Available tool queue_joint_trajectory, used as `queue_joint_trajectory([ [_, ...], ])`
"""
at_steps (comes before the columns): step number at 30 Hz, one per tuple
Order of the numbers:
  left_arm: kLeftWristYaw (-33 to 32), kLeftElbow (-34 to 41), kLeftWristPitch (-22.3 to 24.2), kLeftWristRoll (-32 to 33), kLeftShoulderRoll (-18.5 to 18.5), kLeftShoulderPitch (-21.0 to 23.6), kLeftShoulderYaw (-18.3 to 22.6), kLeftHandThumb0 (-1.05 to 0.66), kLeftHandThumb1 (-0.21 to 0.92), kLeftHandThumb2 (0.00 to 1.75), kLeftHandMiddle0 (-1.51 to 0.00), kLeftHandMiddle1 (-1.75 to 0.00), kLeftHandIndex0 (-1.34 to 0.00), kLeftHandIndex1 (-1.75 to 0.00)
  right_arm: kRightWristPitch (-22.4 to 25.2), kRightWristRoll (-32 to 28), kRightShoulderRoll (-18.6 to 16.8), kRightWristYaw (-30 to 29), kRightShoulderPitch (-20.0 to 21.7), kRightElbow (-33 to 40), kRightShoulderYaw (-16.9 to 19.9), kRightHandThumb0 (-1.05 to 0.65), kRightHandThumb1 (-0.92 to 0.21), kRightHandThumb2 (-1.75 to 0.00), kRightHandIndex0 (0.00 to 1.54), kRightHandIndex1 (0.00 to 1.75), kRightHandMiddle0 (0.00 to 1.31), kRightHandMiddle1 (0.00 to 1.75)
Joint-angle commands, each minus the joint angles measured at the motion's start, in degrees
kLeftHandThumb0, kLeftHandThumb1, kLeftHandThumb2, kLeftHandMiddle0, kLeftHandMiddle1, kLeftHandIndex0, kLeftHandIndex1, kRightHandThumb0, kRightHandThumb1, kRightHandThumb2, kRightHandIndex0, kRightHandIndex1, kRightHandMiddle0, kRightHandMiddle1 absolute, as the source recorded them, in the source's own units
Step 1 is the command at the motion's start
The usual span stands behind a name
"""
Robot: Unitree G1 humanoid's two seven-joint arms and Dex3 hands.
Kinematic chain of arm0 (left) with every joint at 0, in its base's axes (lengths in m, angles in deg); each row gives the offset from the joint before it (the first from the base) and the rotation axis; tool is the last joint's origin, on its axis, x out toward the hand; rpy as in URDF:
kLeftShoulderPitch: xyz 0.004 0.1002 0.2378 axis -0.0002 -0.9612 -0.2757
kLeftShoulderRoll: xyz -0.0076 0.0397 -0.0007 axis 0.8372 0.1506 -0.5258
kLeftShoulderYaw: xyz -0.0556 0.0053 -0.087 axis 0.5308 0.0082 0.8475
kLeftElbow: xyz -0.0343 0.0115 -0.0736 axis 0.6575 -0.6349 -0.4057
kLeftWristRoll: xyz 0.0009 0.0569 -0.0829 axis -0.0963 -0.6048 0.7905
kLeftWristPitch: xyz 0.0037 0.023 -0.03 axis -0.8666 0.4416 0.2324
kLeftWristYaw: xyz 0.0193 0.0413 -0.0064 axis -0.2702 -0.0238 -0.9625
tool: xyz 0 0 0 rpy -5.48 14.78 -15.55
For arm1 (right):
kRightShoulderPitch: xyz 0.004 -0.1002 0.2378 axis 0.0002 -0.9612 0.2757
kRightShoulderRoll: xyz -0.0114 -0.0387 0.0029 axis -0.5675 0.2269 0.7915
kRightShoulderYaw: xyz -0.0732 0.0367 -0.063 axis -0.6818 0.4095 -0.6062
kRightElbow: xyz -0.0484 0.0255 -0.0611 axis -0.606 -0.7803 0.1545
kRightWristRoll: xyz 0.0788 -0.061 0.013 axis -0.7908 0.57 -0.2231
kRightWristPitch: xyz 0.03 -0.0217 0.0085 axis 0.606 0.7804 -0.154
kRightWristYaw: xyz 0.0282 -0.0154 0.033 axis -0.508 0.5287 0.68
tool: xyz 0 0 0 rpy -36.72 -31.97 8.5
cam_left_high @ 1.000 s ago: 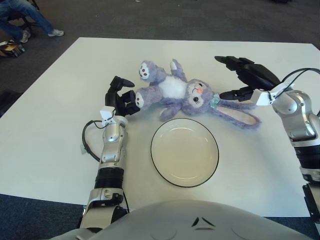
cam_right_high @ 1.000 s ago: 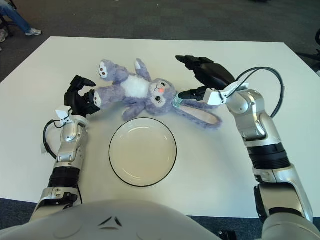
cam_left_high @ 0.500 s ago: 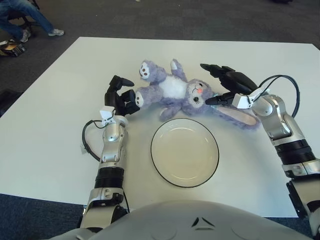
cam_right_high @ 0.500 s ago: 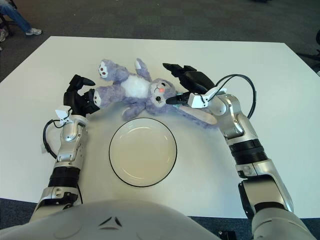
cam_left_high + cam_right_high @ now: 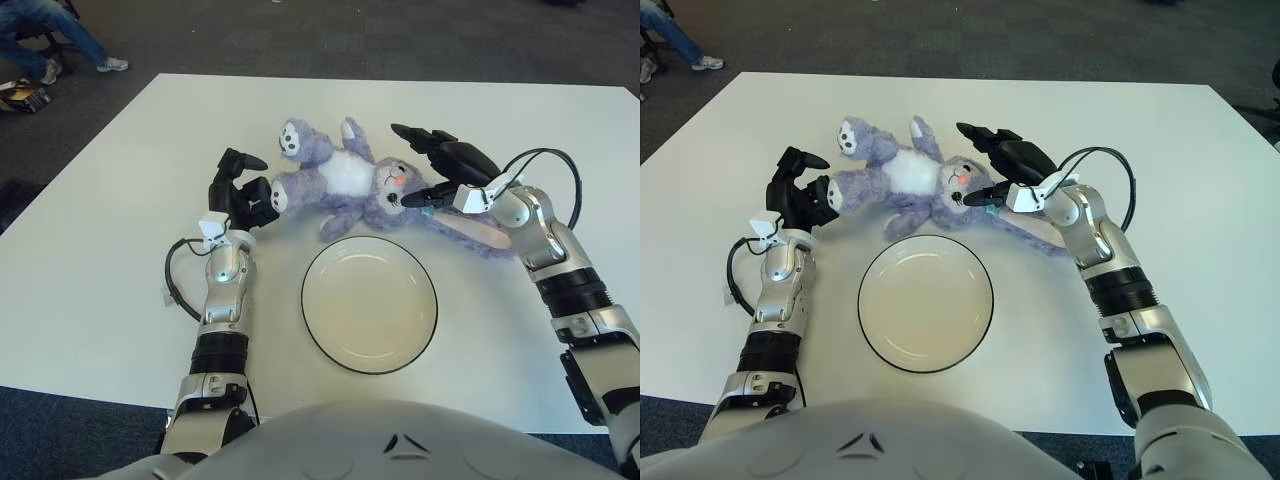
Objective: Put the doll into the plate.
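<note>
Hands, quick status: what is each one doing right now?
Left hand: fingers closed beside the doll's foot.
Right hand: open at the doll's head, holding nothing.

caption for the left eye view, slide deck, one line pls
Left hand at the purple plush bunny doll's foot, right hand open at its head, round black-rimmed plate empty below.

Over the last second the right robot hand (image 5: pixel 432 165) has travelled from about three o'clock of the doll (image 5: pixel 375 185), by its long ears, inward to its head. Its spread fingers (image 5: pixel 415 134) now arch over the doll's head, where earlier they stood by the base of the ears. The forearm has swung in with it, and its cable now loops closer to the bench (image 5: pixel 100 250) centre.
</note>
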Motion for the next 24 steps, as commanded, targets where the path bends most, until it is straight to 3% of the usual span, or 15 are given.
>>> queue_joint_trajectory([
  [1,0.05,-4.43,-0.48,-0.06,-1.49,-5.08,-0.34,-0.43,0.48,1.12,-1.26,-1.75,-0.49,-1.75,-0.36,0.6,-0.72,-0.55,1.38,-0.93,-0.66,-0.99,-0.92,-0.33,0.0,0.28,0.0,0.0],
  [16,-0.22,-4.08,-0.19,0.06,-1.86,-5.16,-0.39,-0.43,0.48,1.12,-1.25,-1.75,-0.49,-1.75,-1.13,0.1,-2.09,0.45,3.14,-3.81,-2.21,-1.02,-0.92,-0.38,0.0,0.22,0.0,0.0],
  [24,-0.2,-4.09,-0.36,0.1,-1.96,-5.11,-0.4,-0.43,0.47,1.13,-1.26,-1.75,-0.49,-1.75,1.62,0.93,-2.9,1.36,3.16,-2.75,-3.19,-0.98,-0.92,-0.34,0.01,0.17,0.01,0.01],
])
